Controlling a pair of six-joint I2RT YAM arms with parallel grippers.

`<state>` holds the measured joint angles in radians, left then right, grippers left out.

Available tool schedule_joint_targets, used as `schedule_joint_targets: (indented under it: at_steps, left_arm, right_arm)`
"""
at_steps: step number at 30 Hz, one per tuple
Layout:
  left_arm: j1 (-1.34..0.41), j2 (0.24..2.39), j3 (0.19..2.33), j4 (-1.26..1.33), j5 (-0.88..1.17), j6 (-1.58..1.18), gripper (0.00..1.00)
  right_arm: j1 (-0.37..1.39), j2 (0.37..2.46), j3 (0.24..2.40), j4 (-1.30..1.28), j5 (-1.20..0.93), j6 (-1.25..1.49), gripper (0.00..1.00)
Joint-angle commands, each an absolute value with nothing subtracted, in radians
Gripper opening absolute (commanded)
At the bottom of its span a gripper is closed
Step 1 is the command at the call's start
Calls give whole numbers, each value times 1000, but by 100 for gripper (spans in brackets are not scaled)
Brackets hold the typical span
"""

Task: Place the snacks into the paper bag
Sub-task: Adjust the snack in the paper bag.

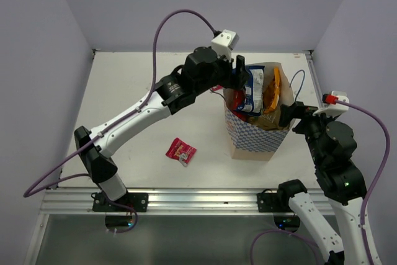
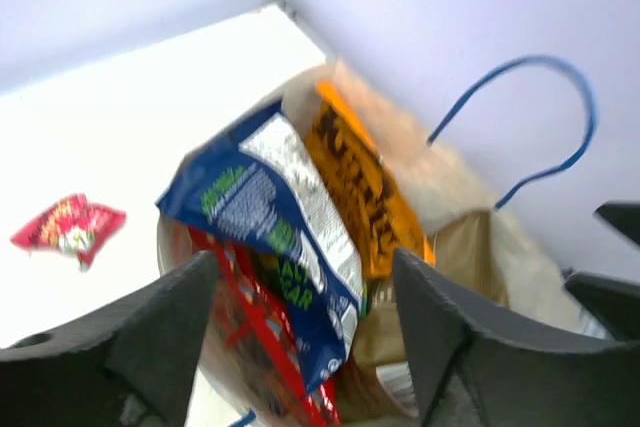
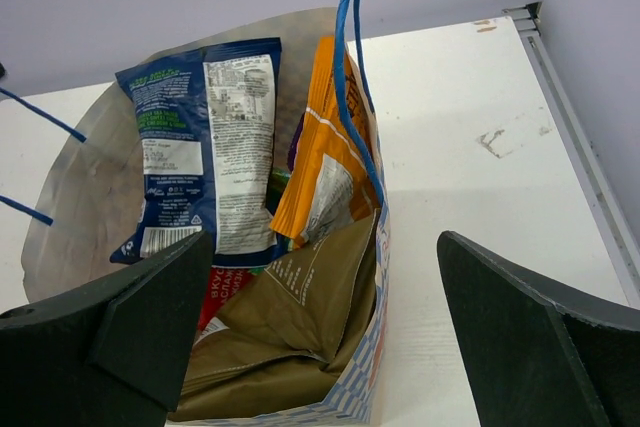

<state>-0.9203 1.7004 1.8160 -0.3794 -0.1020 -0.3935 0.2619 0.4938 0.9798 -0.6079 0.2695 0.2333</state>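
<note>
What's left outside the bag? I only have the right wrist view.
Observer: Two small red packets lie on the table, on the left arm's side of the paper bag.
Operator: Where's the left pincer?
Observer: The left pincer hangs over the bag's mouth, jaws open and holding nothing.
Operator: And mine, from above?
Observer: Your right pincer is at the bag's right wall, near the rim. I cannot tell whether it touches.
</note>
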Motion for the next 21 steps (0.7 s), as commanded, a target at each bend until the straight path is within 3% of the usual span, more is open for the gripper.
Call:
schedule_joint_targets:
  at_steps: [1, 8, 21]
  left_arm:
    - [-920, 1701, 1778, -220, -147, -307, 70]
    - [-920, 1779, 1782, -146, -110, -285, 59]
    - [-920, 1976, 1845, -187, -40, -337, 59]
  right_arm:
    - [265, 512, 1017, -597, 259, 227, 98]
    - [265, 512, 1019, -604, 267, 224, 98]
    - [265, 509, 1006, -600, 270, 219, 98]
